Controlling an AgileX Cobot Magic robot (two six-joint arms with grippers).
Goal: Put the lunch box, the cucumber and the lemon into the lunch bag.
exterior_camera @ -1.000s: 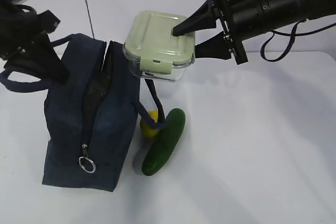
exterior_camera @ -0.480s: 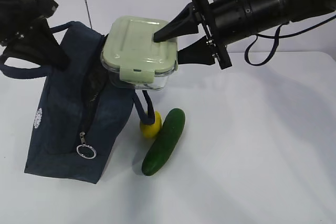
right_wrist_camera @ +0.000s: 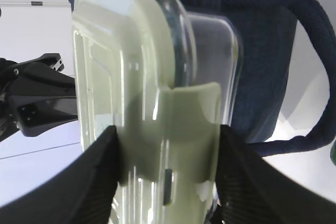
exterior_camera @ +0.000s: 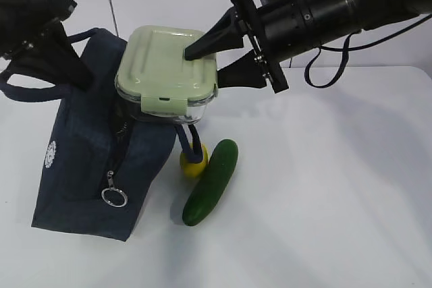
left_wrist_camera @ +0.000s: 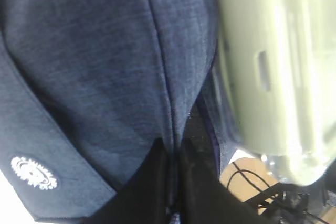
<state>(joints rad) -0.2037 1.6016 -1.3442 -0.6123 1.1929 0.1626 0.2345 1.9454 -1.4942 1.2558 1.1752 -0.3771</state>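
The one lunch bag point(exterior_camera: 101, 160) stands open on the tabletop point(exterior_camera: 337, 200); its inside is hidden. The right gripper point(exterior_camera: 206, 65) has its jaws squeezed on the one lunch box point(exterior_camera: 165, 75), now further left, over the bag. The left gripper point(exterior_camera: 71, 75) pinches the bag's edge, jaws closed. One lemon point(exterior_camera: 194, 161) touches one cucumber point(exterior_camera: 210, 181) beside the bag.

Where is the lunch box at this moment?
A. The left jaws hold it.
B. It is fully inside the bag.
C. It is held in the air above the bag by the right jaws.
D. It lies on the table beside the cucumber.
C: the right gripper clamps the lunch box over the bag, clear of the table.
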